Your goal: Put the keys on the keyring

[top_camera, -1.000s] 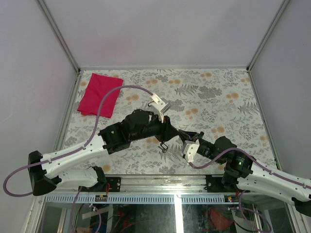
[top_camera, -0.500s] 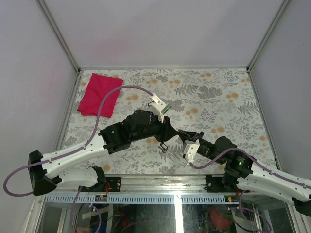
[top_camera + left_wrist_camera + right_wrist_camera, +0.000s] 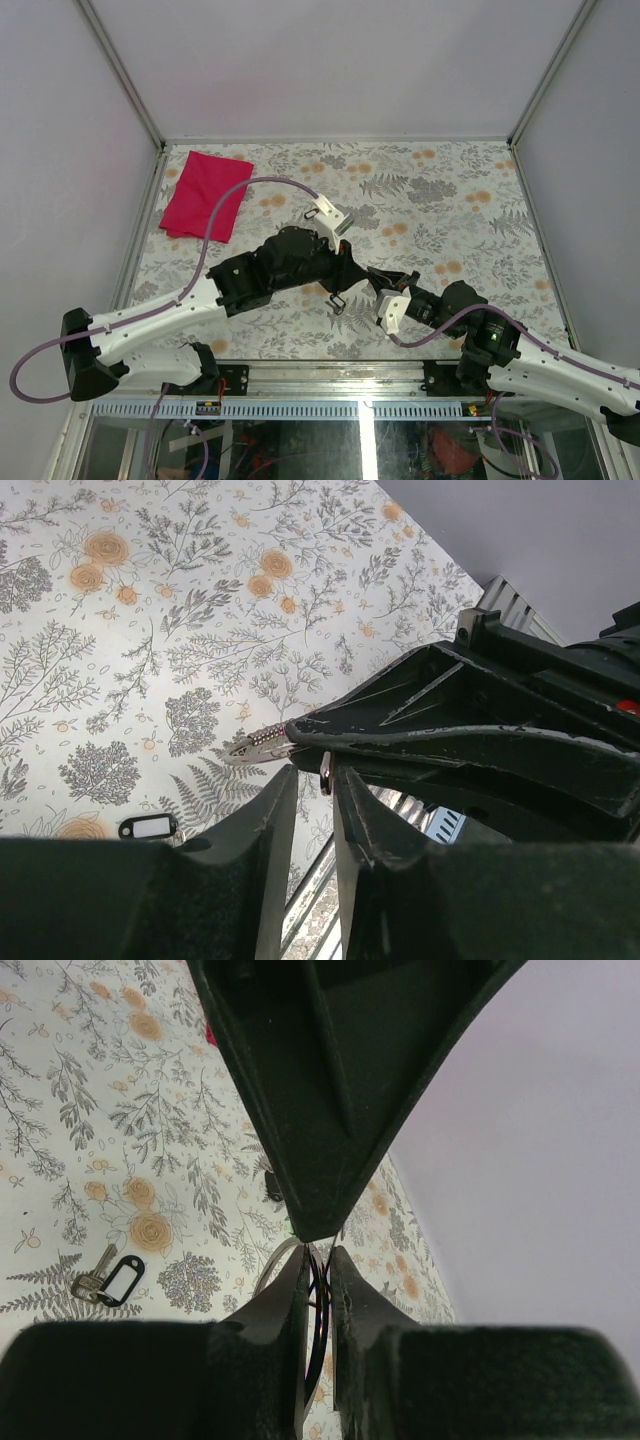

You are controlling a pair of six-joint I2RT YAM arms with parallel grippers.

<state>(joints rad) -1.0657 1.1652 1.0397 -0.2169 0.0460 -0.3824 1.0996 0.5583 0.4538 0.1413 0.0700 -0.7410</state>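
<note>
The keyring (image 3: 275, 1258) is pinched in the nearly closed right gripper (image 3: 318, 1256). The left gripper (image 3: 313, 776), narrowed onto what seems a key (image 3: 325, 770), is set tip-to-tip against it. A second key (image 3: 147, 827) is left by the table's (image 3: 450, 200) near edge.

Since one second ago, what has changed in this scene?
The left gripper and its arm shifted slightly to the right, toward the right gripper. Nothing was visibly taken or released. The right gripper, shut on the keyring, and the red cloth stayed in place.
</note>
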